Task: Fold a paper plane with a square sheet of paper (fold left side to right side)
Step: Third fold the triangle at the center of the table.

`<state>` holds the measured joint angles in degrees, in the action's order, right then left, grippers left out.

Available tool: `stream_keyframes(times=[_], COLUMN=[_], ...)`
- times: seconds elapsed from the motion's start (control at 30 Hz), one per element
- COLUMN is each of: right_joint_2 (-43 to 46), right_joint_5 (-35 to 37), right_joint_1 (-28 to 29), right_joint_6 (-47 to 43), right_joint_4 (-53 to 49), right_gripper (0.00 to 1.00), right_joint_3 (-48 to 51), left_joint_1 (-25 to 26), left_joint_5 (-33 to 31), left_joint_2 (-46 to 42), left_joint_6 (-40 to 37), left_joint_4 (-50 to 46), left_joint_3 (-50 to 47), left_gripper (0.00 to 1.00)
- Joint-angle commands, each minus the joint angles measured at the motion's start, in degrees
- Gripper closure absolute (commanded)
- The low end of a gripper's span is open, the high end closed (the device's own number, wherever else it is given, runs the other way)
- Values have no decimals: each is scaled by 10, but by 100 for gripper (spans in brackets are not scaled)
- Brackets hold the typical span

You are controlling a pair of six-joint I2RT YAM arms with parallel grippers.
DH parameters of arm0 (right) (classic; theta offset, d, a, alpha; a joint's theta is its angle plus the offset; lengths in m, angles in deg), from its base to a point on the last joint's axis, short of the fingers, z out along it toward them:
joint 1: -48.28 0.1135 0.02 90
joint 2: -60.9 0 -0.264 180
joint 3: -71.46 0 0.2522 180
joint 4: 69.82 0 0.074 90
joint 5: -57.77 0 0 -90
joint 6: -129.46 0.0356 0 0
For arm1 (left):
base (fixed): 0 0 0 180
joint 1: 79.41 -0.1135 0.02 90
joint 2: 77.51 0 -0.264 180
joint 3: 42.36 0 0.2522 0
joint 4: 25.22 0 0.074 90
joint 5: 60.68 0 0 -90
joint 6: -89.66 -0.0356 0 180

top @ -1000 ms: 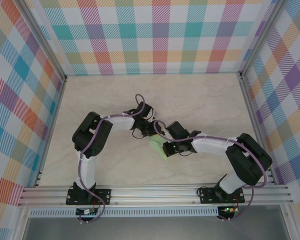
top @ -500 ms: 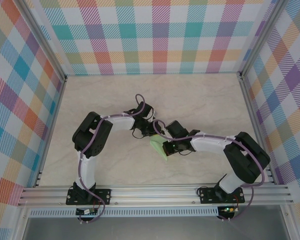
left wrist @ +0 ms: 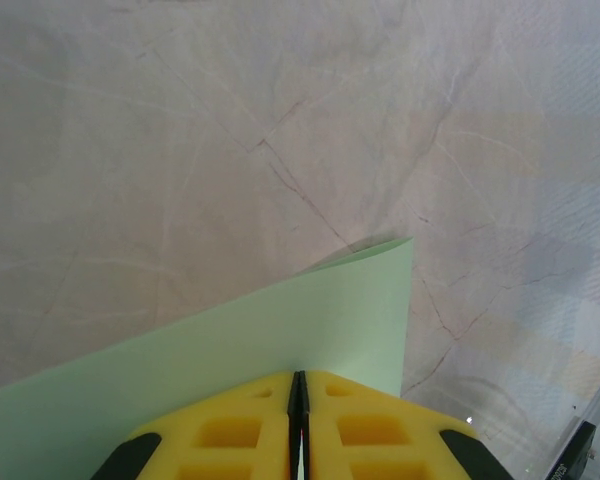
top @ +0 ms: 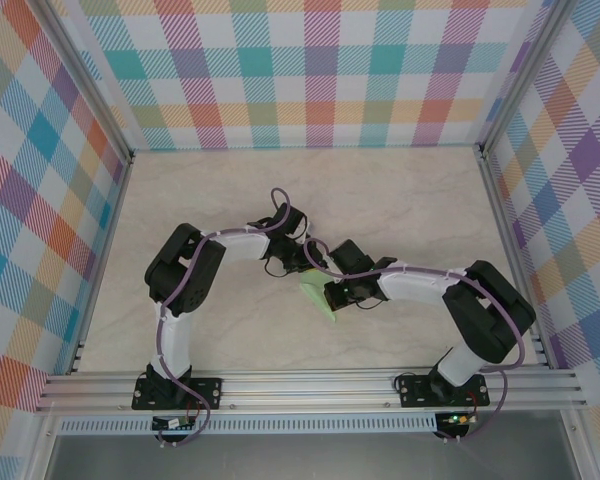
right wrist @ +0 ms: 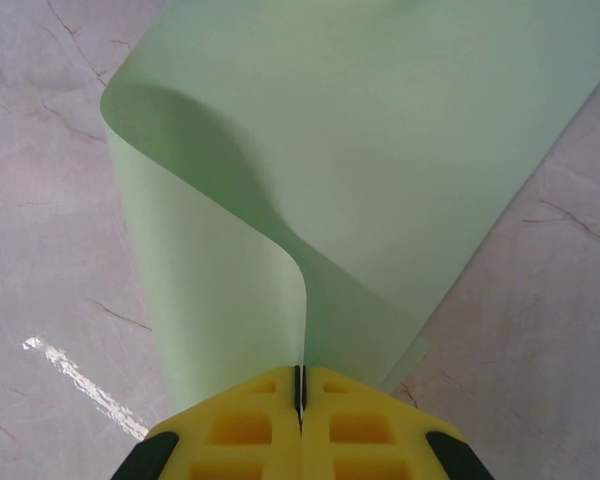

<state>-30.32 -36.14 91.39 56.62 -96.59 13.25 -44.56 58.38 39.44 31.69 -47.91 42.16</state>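
The square sheet of paper [top: 319,298] is pale green and lies mid-table between the two wrists, partly covered by them. In the right wrist view the square sheet of paper [right wrist: 380,150] curls up from the table and one edge runs into my right gripper [right wrist: 301,378], whose yellow jaws are shut on it. In the left wrist view the square sheet of paper [left wrist: 270,340] stretches flat in front of my left gripper [left wrist: 298,382], whose jaws are pressed together on its near edge. The left gripper [top: 302,262] and right gripper [top: 332,295] sit close together.
The marbled table top [top: 400,200] is bordered by checked walls and an aluminium rail [top: 310,385] at the near edge. Purple cables loop over both arms near the sheet.
The right wrist has shifted slightly left toward the left wrist, and the visible part of the paper looks practically unchanged.
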Motion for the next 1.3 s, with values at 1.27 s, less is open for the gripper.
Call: stream_keyframes(times=[1.27], right_joint_2=[-65], right_joint_5=[-23], right_joint_1=[0], right_joint_6=[-13], right_joint_4=[-56], right_gripper=[100], right_joint_3=[-10], left_joint_1=[-96], left_joint_5=[7], left_joint_2=[-70], left_joint_6=[-71], left_joint_4=[-175], left_joint_3=[69], left_gripper=[72])
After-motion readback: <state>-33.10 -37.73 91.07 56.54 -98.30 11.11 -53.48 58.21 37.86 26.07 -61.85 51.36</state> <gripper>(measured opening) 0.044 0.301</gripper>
